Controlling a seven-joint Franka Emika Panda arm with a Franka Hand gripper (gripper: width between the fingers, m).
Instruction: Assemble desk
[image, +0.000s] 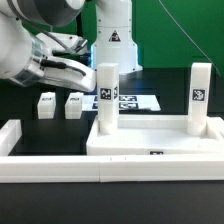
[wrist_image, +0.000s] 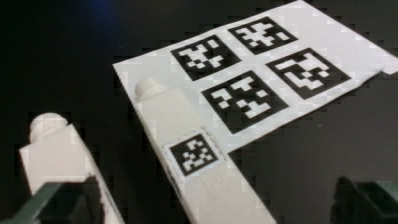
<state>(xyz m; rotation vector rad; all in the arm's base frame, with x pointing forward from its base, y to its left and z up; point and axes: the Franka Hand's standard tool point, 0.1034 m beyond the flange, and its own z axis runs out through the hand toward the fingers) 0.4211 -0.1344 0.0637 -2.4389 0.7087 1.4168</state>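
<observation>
The white rimmed tabletop (image: 150, 140) lies flat at the front, with two legs standing on it: one (image: 107, 92) at its left back corner and one (image: 200, 92) at its right back corner. Two more tagged legs (image: 46, 104) (image: 73, 104) lie loose on the black table to the exterior view's left. My gripper (image: 70, 66) hangs above them, open and holding nothing. In the wrist view a tagged leg (wrist_image: 192, 152) runs down between the two dark fingers (wrist_image: 64, 205). A second leg (wrist_image: 50, 150) lies beside it. My gripper (wrist_image: 214, 205) touches neither.
The marker board (image: 128, 101) (wrist_image: 258, 70) lies flat behind the tabletop, next to the loose legs. A low white border wall (image: 100, 166) runs along the front and up the exterior view's left side. The robot's base (image: 115, 40) stands at the back.
</observation>
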